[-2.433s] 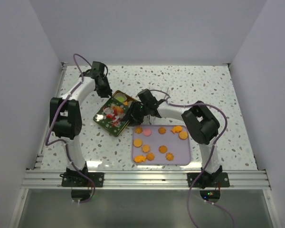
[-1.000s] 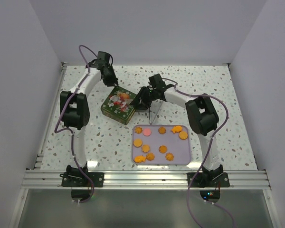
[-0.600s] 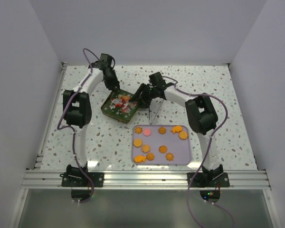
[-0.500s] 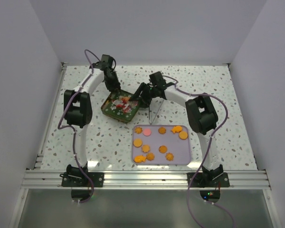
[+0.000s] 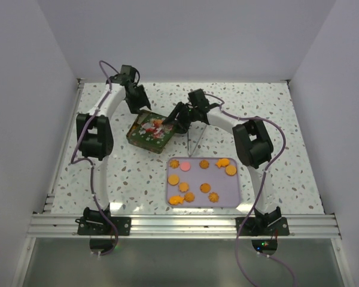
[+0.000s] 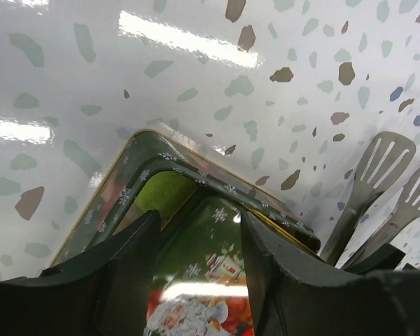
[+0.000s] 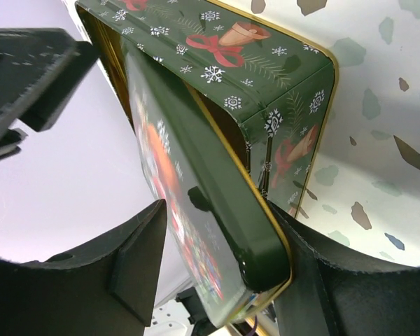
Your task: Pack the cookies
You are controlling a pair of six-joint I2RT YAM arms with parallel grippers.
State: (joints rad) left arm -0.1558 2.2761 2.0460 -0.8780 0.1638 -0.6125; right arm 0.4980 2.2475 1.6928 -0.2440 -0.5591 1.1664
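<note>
Step, prob.: lid work, pre-packing. Green Christmas-print metal tin sat on speckled counter, Santa-print lid askew. Both spread: left gripper astride far corner, right gripper around lid rim. Small orange and pink cookies lay unpacked on lilac tray. Next needed firm lid grip.

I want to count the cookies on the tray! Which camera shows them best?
The top external view: all the cookies lie in plain sight on the purple tray. Both wrist views show none of them, but do show the green Christmas tin up close.
</note>
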